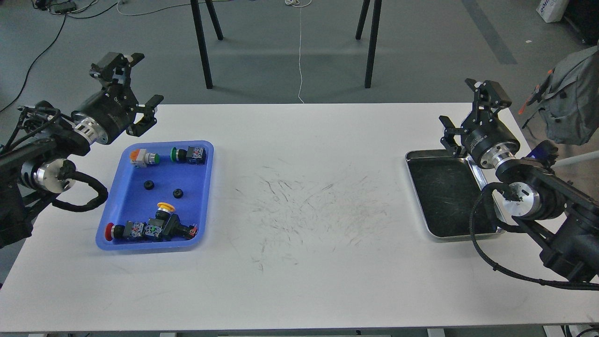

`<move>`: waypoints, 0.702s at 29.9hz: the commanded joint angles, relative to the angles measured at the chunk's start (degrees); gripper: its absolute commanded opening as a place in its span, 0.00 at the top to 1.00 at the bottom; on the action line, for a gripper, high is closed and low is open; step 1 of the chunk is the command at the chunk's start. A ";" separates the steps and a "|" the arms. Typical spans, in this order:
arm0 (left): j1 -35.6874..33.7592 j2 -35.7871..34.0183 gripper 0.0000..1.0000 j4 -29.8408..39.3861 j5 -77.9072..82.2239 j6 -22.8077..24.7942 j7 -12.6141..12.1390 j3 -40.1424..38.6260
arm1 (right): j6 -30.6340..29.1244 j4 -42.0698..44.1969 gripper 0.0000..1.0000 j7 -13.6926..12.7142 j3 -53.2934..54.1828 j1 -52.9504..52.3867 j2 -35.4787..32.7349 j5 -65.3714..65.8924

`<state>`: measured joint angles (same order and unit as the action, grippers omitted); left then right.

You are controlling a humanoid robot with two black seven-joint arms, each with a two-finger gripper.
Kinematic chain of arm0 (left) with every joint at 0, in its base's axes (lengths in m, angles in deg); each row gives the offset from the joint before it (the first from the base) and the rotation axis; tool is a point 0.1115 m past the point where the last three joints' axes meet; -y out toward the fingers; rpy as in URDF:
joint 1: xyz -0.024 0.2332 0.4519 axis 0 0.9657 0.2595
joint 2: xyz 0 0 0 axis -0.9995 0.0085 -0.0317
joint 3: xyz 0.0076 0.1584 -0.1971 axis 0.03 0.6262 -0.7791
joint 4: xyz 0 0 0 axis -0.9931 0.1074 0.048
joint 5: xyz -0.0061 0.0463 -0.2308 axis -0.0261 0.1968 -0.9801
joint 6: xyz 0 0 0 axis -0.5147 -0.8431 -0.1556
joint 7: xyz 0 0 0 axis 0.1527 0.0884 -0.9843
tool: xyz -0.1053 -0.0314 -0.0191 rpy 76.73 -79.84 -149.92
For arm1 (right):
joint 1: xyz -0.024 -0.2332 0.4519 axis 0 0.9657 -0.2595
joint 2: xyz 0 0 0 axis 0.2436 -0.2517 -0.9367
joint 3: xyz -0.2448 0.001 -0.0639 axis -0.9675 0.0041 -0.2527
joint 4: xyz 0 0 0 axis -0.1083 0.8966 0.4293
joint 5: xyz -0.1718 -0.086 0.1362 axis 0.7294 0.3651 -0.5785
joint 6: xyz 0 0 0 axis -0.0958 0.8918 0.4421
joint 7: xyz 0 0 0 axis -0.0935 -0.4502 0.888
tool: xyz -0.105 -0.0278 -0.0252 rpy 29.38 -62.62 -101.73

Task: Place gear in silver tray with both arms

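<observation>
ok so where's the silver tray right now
In the head view the silver tray sits at the table's right side, empty, partly under the right arm, its pincer above the far rim.

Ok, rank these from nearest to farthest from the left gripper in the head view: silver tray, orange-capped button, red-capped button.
From the left gripper:
1. Orange-capped button, blue tray's far left corner.
2. Red-capped button, that tray's near left corner.
3. Silver tray, far across the table, right side.

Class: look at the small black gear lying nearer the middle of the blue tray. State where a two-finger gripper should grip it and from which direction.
Grip the black gear across its outer rim, coming straight down from above. It lies flat on the blue tray floor with bare floor all around, so the fingers can drop either side. The left gripper is nearest and looks open.
</observation>
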<state>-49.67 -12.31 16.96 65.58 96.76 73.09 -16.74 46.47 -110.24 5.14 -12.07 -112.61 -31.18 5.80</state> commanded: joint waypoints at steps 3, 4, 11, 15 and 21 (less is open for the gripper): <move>0.05 0.19 0.00 -0.37 0.11 -0.21 3.28 -0.04 | 0.04 0.02 0.02 0.00 0.02 -0.03 0.03 0.00; -0.13 0.28 0.00 -0.72 0.29 0.22 3.10 -0.04 | 0.13 0.02 0.01 0.00 0.02 -0.03 0.03 0.00; -0.04 0.28 0.00 -2.83 -0.59 0.49 3.45 -0.13 | 0.04 0.02 0.01 0.00 0.02 0.15 0.03 0.00; -0.04 -0.25 0.00 -2.48 -0.50 2.67 3.19 -0.04 | 0.04 -0.07 0.02 0.00 0.02 0.15 0.03 0.00; 0.31 -0.43 0.00 -2.31 -1.91 6.55 3.10 -1.62 | 0.04 -0.07 0.02 0.00 -0.07 0.15 0.03 0.00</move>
<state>-49.62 -12.63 14.50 64.14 102.22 76.46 -17.74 46.51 -110.30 5.14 -12.06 -112.46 -31.14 5.80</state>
